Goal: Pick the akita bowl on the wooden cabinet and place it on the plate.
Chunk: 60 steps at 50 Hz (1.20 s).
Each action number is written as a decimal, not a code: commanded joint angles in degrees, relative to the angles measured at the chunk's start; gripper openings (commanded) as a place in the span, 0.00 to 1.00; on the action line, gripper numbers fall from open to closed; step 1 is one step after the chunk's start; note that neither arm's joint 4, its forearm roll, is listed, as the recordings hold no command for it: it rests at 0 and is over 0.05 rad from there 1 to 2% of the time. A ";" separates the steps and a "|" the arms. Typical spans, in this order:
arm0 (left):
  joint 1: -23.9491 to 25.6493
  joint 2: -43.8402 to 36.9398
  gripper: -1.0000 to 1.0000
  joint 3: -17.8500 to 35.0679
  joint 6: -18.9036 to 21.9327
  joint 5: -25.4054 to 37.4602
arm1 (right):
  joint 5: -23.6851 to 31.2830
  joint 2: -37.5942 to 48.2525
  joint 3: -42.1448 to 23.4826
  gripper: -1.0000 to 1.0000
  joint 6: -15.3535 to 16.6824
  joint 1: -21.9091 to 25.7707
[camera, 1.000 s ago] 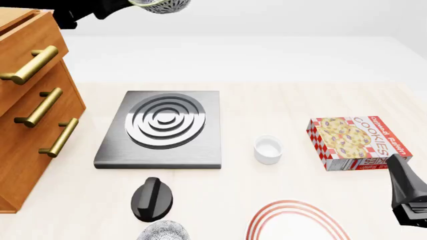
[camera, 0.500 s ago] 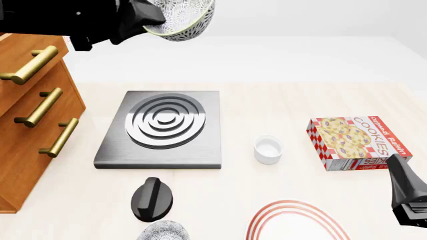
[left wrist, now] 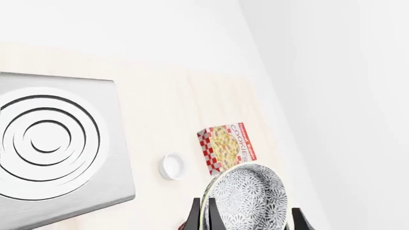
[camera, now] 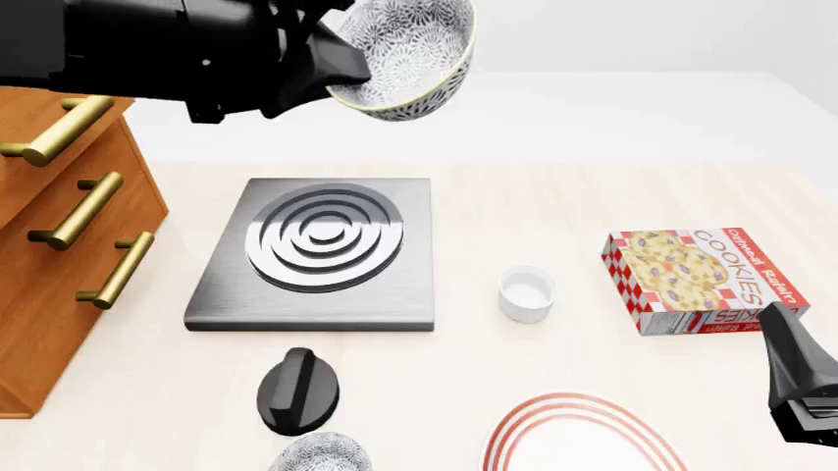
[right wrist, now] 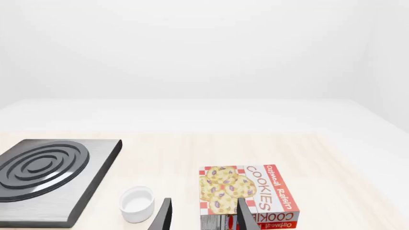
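High above the stove slab's far edge, the akita bowl [camera: 408,51] hangs tilted, its patterned inside showing, with my left gripper [camera: 343,67] shut on its rim. In the left wrist view the bowl [left wrist: 250,199] fills the space by the gripper [left wrist: 203,218], and dark fingers [left wrist: 193,218] pinch its rim. The wooden cabinet [camera: 59,245] stands at the left edge, and its top is hidden behind the left arm. The plate [camera: 583,440], white with red rings, lies at the near edge, partly cut off. My right gripper [camera: 783,339] hovers open at the near right, nothing between its fingers [right wrist: 163,215].
A grey stove slab [camera: 321,250] with silver rings lies mid-table. A black knob [camera: 298,391] and a second patterned bowl [camera: 321,456] sit near the front edge. A small white cup [camera: 527,292] and a cookie box [camera: 701,280] lie to the right.
The left arm has carried the bowl rightward and lower, away from the cabinet to above the slab's far edge. The right arm has not moved.
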<state>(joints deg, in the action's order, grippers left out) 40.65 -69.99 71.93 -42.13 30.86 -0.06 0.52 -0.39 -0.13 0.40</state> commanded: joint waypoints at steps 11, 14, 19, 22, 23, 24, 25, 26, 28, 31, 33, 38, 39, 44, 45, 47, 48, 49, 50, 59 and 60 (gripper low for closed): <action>4.57 -1.05 0.00 -0.09 0.69 0.85 | 0.00 0.00 0.00 1.00 0.00 0.00; 4.83 -1.16 0.00 -0.10 0.60 1.02 | 0.00 -0.01 0.00 1.00 0.00 0.00; 5.86 -1.56 0.00 -0.57 0.01 1.00 | 0.00 -0.01 0.00 1.00 0.01 0.00; 6.09 -1.73 0.00 -1.06 -0.03 0.74 | 0.00 -0.01 0.00 1.00 -0.01 0.00; 6.12 -1.79 0.00 -1.11 -0.09 0.71 | 0.00 0.01 0.00 1.00 0.00 0.01; 6.33 -1.96 0.00 -1.12 -0.25 0.67 | 0.00 -0.01 0.00 1.00 -0.01 0.00; 6.38 -2.01 0.00 -1.14 -0.28 0.67 | 0.00 0.00 0.00 1.00 0.00 -0.01; 6.78 -2.23 0.00 -1.24 -0.57 0.62 | 0.00 0.00 0.00 1.00 0.00 -0.01; 7.10 -2.30 0.00 -1.42 -0.80 0.53 | 0.00 -0.01 0.00 1.00 0.00 0.01; 7.94 -2.51 0.00 -1.69 -1.41 0.34 | 0.00 0.00 0.00 1.00 0.01 0.00; 8.98 -2.77 0.00 -2.24 -1.98 -0.03 | 0.00 0.02 0.00 1.00 0.00 0.00; 10.70 -3.28 0.00 -2.73 -2.46 -0.14 | 0.00 0.00 0.00 1.00 0.00 -0.01; 10.81 -3.25 0.00 -2.79 -2.45 -0.11 | 0.00 0.00 0.00 1.00 -0.01 0.01; 11.57 -3.28 0.00 -2.01 -2.51 0.37 | 0.00 0.00 0.00 1.00 0.01 0.00; 11.73 -3.26 0.00 -1.84 -2.49 0.45 | 0.00 0.00 0.00 1.00 0.01 0.00; 11.86 -3.23 0.00 -1.98 -2.41 0.40 | 0.00 -0.01 0.00 1.00 0.00 0.01; 12.05 -3.26 0.00 -1.99 -2.41 0.42 | 0.00 0.00 0.00 1.00 0.00 0.00; 12.10 -3.26 0.00 -1.96 -2.40 0.47 | 0.00 0.00 0.00 1.00 0.00 0.00; 12.22 -3.30 0.00 -1.94 -2.47 0.51 | 0.00 0.00 0.00 1.00 0.00 0.00; 14.03 -3.91 0.00 -2.32 -2.83 0.46 | 0.00 -0.01 0.00 1.00 0.00 -0.01; 14.25 -4.06 0.00 -2.51 -2.90 0.42 | 0.00 -0.01 0.00 1.00 0.00 0.01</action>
<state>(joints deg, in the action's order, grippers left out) 53.06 -73.63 69.54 -44.88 31.47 -0.06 0.51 -0.39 -0.13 0.40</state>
